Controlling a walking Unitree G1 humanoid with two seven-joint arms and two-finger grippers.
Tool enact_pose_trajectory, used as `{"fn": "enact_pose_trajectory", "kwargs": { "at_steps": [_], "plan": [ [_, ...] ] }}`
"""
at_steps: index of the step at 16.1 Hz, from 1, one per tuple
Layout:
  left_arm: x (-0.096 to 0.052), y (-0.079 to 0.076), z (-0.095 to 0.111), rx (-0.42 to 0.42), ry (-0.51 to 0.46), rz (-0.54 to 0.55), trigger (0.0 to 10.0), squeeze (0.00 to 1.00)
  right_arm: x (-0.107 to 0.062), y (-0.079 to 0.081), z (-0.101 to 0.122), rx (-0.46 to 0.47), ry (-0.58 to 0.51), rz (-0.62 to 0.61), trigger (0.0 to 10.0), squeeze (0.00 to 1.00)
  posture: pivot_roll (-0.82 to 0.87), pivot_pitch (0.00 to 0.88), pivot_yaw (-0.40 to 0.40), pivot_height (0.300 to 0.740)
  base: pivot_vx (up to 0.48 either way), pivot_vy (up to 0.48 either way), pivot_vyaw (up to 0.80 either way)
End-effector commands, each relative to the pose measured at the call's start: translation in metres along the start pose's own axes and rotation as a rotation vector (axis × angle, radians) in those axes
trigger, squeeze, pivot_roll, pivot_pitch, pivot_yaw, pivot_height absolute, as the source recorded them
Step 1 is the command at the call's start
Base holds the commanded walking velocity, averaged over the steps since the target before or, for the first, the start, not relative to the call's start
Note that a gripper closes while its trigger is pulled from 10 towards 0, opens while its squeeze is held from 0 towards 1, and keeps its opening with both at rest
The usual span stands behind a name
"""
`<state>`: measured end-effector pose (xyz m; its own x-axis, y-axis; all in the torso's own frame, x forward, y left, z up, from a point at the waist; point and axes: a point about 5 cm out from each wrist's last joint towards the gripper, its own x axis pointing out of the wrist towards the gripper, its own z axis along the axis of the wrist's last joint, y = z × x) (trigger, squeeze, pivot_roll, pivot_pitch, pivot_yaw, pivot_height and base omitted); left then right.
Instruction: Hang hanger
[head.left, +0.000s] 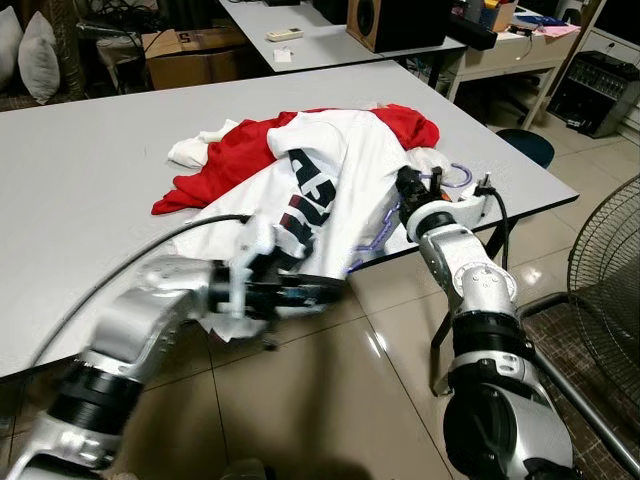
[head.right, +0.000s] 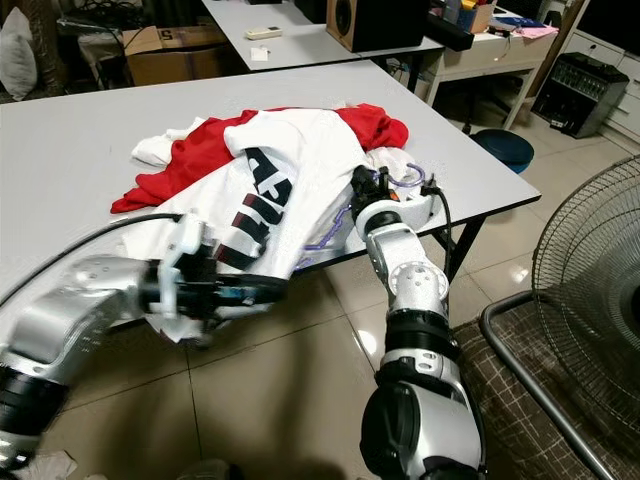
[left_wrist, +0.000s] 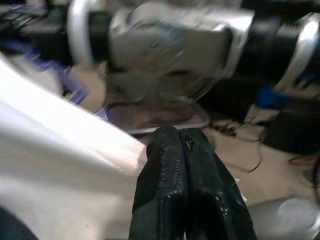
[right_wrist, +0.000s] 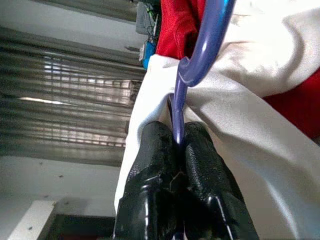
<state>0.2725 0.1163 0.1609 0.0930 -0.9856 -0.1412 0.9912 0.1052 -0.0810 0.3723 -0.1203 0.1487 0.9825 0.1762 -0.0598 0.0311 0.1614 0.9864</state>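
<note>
Purple plastic hanger (right_wrist: 200, 55), thin and curved, its outline showing under the white shirt (head.left: 330, 170) at the grey table (head.left: 90, 190) edge; the right gripper (right_wrist: 178, 145) has its two fingers pinched tight on the hanger's bar, which runs up from between the tips to the bare hook beside a red garment (head.left: 240, 150); the left gripper (left_wrist: 181, 145) sits below the table edge at the shirt's hanging hem, fingers pressed together, white fabric just beside them; whether cloth is caught between them, I cannot tell.

Purple plastic hanger (head.left: 375, 240) lies at the table's near edge, mostly under the white shirt (head.left: 340, 175). Its hook (right_wrist: 207, 40) pokes out of the fabric.
</note>
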Motion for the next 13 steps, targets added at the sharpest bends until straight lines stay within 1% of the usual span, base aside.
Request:
{"fn": "enact_pose_trajectory", "kwargs": {
  "at_steps": [1, 3, 5, 6, 7, 9, 10, 11, 12, 13],
  "plan": [
    [0.008, -0.008, 0.003, -0.01, -0.02, -0.063, 0.0, 0.0, 0.005, 0.01, 0.001, 0.001, -0.041, 0.011, 10.0, 0.0, 0.03, 0.0, -0.006, 0.74, 0.0, 0.0, 0.0],
    [0.022, -0.011, 0.015, -0.012, -0.096, -0.094, 0.0, 0.0, 0.006, 0.009, -0.003, -0.04, -0.031, -0.005, 10.0, 0.0, 0.03, 0.0, -0.005, 0.74, 0.0, 0.0, 0.0],
    [0.031, -0.011, 0.026, -0.008, -0.15, -0.103, 0.0, 0.0, 0.007, 0.009, -0.007, -0.041, -0.023, -0.007, 10.0, 0.0, 0.03, 0.0, -0.005, 0.74, 0.0, 0.0, 0.0],
    [0.035, -0.005, 0.032, 0.014, -0.187, -0.05, 0.0, 0.0, 0.007, 0.009, -0.01, -0.063, -0.004, -0.008, 10.0, 0.0, 0.02, 0.0, -0.003, 0.74, 0.0, 0.0, 0.0],
    [0.037, 0.002, 0.037, 0.014, -0.221, 0.004, 0.0, 0.0, 0.006, 0.009, -0.016, -0.117, 0.03, -0.007, 10.0, 0.0, 0.02, 0.0, -0.001, 0.74, 0.0, 0.0, 0.0],
    [0.032, 0.018, 0.049, 0.042, -0.28, 0.12, 0.0, 0.0, 0.0, 0.009, -0.032, -0.298, 0.137, 0.016, 10.0, 0.0, 0.02, 0.0, 0.001, 0.74, 0.0, 0.0, 0.0],
    [0.029, 0.019, 0.055, 0.019, -0.317, 0.124, 0.0, 0.0, -0.003, 0.006, -0.035, -0.349, 0.156, 0.009, 10.0, 0.0, 0.02, 0.0, 0.001, 0.74, 0.0, 0.0, 0.0],
    [0.027, 0.017, 0.06, -0.004, -0.346, 0.103, 0.0, 0.0, -0.005, 0.002, -0.035, -0.364, 0.159, -0.005, 10.0, 0.0, 0.01, 0.0, 0.001, 0.74, 0.0, 0.0, 0.0],
    [0.027, 0.017, 0.06, -0.004, -0.346, 0.103, 0.0, 0.0, -0.005, 0.002, -0.035, -0.364, 0.159, -0.005, 10.0, 0.0, 0.01, 0.0, 0.001, 0.74, 0.0, 0.0, 0.0],
    [0.027, 0.018, 0.062, -0.004, -0.359, 0.124, 0.0, 0.0, -0.008, 0.002, -0.035, -0.345, 0.159, -0.005, 10.0, 0.0, 0.01, 0.0, 0.0, 0.74, 0.0, 0.0, 0.0]
  ]
}}
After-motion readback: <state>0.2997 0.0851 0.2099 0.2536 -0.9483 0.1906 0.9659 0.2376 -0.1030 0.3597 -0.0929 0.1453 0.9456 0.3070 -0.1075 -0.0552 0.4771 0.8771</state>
